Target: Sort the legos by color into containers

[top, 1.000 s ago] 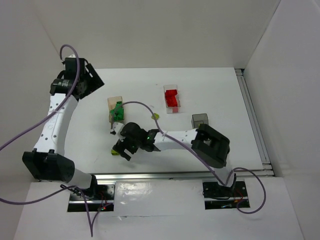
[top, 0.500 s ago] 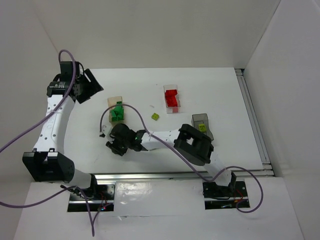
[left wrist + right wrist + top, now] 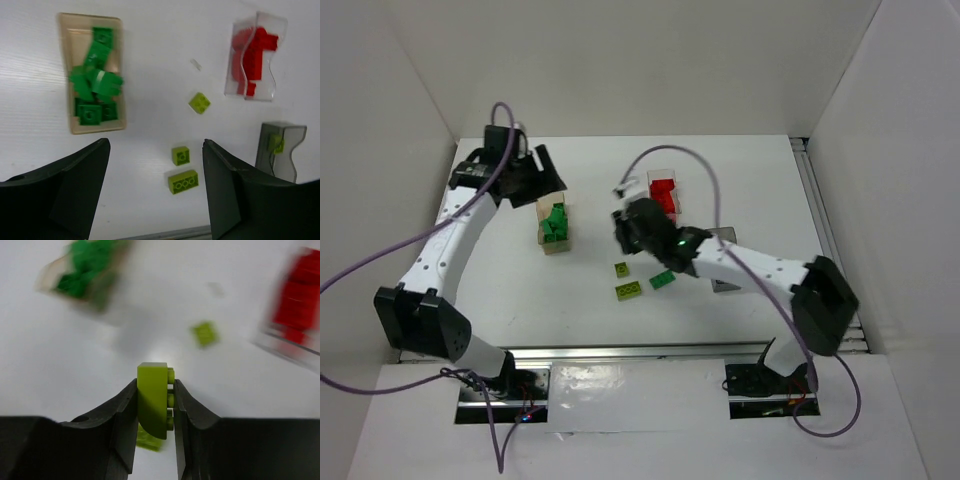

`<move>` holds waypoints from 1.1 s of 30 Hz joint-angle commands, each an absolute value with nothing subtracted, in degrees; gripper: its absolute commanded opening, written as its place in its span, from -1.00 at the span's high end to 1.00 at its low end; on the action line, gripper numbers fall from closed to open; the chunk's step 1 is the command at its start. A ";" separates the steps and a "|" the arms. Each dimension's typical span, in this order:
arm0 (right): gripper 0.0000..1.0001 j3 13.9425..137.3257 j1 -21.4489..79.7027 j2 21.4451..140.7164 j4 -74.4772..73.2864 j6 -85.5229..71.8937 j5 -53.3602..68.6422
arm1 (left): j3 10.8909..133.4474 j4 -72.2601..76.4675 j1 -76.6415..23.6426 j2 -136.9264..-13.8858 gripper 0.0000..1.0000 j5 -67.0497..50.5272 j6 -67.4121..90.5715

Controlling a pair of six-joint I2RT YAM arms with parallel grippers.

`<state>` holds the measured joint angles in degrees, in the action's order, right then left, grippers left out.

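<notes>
The right end effector (image 3: 155, 386) is seen clamped on a lime yellow-green studded plastic brick (image 3: 152, 400), pinched across its flat faces with the studs turned sideways and lifted clear of the white desk (image 3: 750, 180). The left end effector (image 3: 156, 145) is held wide apart with nothing in it, above the light tan wooden box (image 3: 65, 75) that is filled with dark green bricks (image 3: 95, 80). The destination is judged to be the dark smoky-grey translucent plastic box (image 3: 287, 167), since one small lime piece (image 3: 275, 144) is already lodged inside. For a clean drop, the brick should be carried high enough that the grey wall is cleared, and the clear plastic box (image 3: 265, 30) of red bricks (image 3: 252, 55) just beside that route should be given room. The grip looks narrow, so a smooth swing is advised, lest the brick be twisted loose. The load is best centred over the opening and lowered before it is released, so no bounce is invited. Three more lime pieces, two small squares (image 3: 621, 269) and a longer bar (image 3: 628, 290), are left waiting on the desk.
</notes>
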<state>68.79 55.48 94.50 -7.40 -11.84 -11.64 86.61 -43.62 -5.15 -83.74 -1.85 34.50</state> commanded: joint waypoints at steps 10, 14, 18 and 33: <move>0.76 49.48 23.48 70.84 -21.09 -24.43 -19.42 | 98.60 -44.46 -28.71 -103.69 -0.88 3.69 29.44; 0.73 48.78 18.11 73.29 -20.22 -23.82 -16.71 | 101.51 -45.52 -32.95 -110.47 -0.90 4.92 27.86; 0.65 49.30 16.27 76.36 -19.07 -23.82 -16.78 | 102.22 -45.53 -33.66 -113.63 -0.90 4.92 28.48; -0.68 50.36 23.99 70.50 -21.53 -26.97 -26.62 | 100.38 -43.16 -38.75 -116.10 -0.77 1.42 21.29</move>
<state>49.06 22.15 74.83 -20.58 -24.86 -21.63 100.49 -44.82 -35.24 -115.20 4.21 26.87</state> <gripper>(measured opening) 0.840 0.890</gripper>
